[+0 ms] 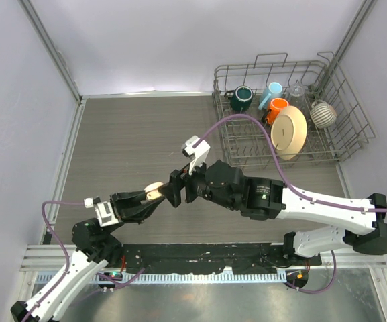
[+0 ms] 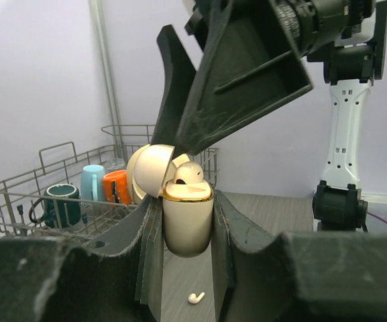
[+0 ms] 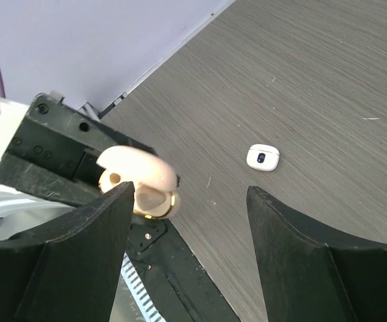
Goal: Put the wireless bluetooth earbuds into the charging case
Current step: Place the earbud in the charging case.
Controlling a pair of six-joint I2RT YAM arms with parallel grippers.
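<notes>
Earbud sitting in the open charging case, held up over the counter!
Left gripper is clamped on the cream case, lid flipped back, one white earbud seated in the top. Right gripper hovers just above it, tilted down, jaws apart, nothing between them. Down on the counter, right below the case, a second earbud lies loose, well clear of both grippers.
</notes>
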